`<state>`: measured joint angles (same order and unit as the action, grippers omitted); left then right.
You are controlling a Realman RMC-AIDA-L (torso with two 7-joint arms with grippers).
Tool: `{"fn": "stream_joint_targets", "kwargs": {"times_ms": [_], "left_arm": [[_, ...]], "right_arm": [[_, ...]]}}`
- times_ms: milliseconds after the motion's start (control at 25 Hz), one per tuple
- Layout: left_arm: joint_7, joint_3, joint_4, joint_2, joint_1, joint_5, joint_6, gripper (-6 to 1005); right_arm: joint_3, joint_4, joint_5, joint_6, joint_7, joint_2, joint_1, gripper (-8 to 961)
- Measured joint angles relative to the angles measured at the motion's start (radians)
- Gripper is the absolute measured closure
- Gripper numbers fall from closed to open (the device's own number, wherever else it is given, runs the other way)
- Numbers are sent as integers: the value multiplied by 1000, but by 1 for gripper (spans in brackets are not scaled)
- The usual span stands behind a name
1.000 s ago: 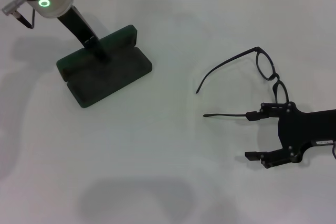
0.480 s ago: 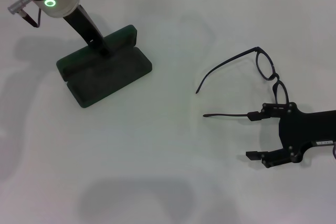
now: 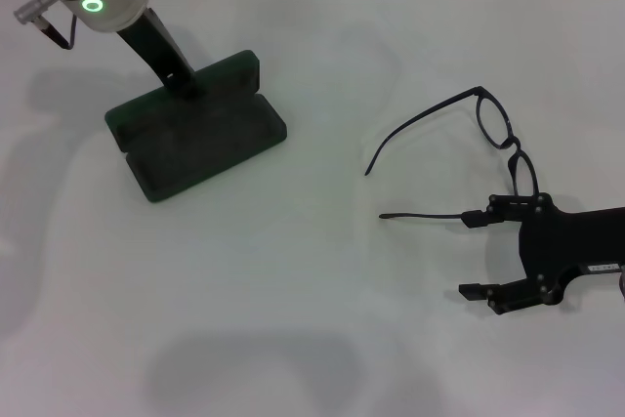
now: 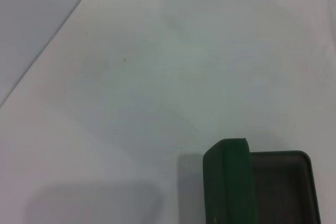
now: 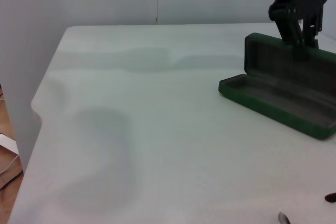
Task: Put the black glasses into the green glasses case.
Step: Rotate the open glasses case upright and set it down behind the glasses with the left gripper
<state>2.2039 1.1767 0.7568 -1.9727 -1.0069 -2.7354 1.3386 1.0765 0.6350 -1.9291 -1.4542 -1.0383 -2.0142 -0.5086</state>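
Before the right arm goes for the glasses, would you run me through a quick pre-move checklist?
1. green glasses case open, lid up: ok.
2. Case interior free of objects: ok.
3. left gripper at the case lid; whether it grips the lid: cannot tell.
4. right gripper open: ok.
5. Right gripper around the black glasses: not ok; one fingertip sits by the near temple arm only.
6. Glasses unfolded, lying on the table: ok.

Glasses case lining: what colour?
Dark grey, inside the green glasses case; right wrist view shows it best.
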Motion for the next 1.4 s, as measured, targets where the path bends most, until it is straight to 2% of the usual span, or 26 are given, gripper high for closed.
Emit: {"fn": "stream_joint_targets", "kwargs": {"times_ms": [120, 400, 680, 720, 1000, 1400], "left_arm": [[-49, 0, 30, -4, 7, 3, 6, 757], [-311, -1, 219, -47, 75, 54, 37, 790], [-449, 0, 215, -59, 41, 83, 110, 791], [-481, 0, 212, -72, 33, 83, 125, 791], [-534, 6, 195, -109, 23, 60, 125, 752], [-525, 14, 183, -116, 27, 58, 96, 696]], "right_arm": [[0, 0, 0, 1, 0, 0, 1, 98], [0, -1, -1, 2, 2, 0, 12, 98], [0, -2, -1, -3, 2, 0, 16, 98], [0, -1, -1, -3, 2, 0, 17, 98], [6, -2, -1, -8, 6, -3, 21, 99], [25, -2, -1, -2, 5, -3, 23, 99]]}}
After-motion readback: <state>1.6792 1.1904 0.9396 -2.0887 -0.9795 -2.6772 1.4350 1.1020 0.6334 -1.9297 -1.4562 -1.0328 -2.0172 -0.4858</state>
